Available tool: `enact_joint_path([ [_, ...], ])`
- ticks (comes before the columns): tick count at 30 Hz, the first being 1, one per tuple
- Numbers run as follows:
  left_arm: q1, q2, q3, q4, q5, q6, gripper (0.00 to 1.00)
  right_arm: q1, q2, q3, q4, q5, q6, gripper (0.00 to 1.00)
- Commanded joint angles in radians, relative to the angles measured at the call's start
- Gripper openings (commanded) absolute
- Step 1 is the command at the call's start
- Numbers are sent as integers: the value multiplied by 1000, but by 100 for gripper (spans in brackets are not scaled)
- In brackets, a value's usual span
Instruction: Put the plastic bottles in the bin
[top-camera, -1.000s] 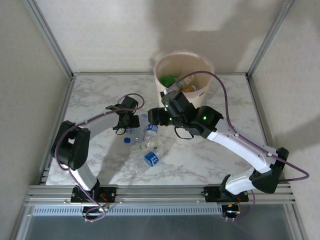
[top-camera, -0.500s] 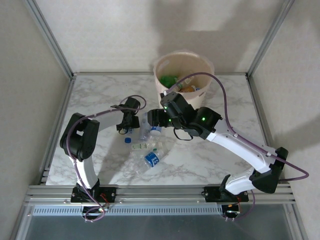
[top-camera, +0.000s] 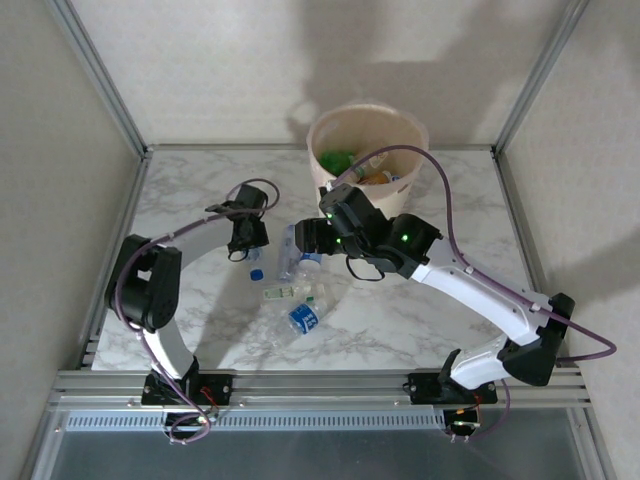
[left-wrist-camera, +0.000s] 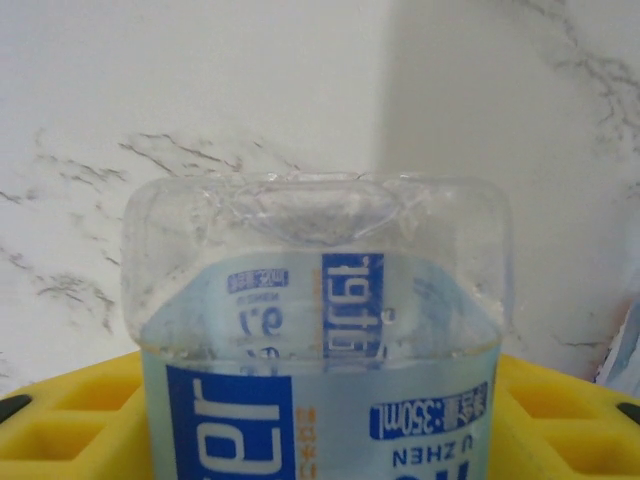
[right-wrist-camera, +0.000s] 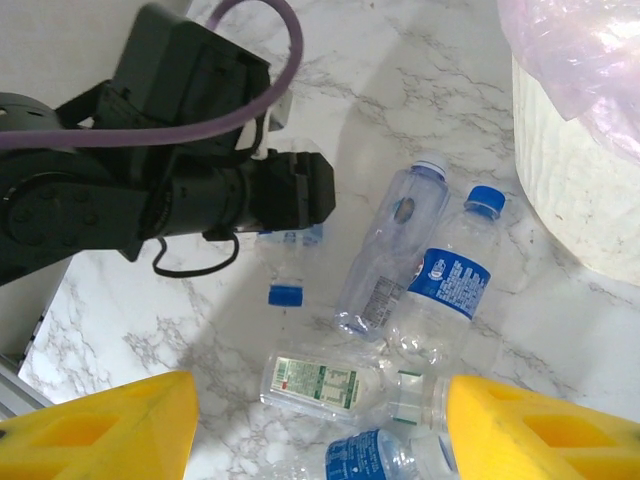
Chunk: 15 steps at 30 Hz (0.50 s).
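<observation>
My left gripper is shut on a clear plastic bottle with a blue label, its base pointing toward the wrist camera. In the right wrist view that bottle's blue cap hangs below the black left gripper. My right gripper stands open above a heap of plastic bottles: a clear one, a blue-labelled one and one with a green-and-white label. The heap lies mid-table. The cream bin at the back holds green and orange-capped bottles.
The bin's pinkish liner hangs over its rim close to the right of the heap. Metal frame posts and walls border the marble table at left, right and back. Bare marble lies left of the left arm and right of the bin.
The left jaws have closed on the clear blue-labelled bottle, and that gripper has shifted slightly left and back. The right gripper has stayed over the heap.
</observation>
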Motion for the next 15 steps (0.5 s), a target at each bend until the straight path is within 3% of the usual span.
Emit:
enact_joint_path([
  [1, 20, -30, -26, -11, 17, -24, 55, 12, 7, 32, 22, 14, -14, 67],
  [8, 27, -120, 16, -64, 61, -59, 52, 11, -11, 35, 25, 8, -16, 67],
  [15, 38, -251, 235, -101, 214, -135, 53, 9, -8, 113, 35, -18, -28, 69],
])
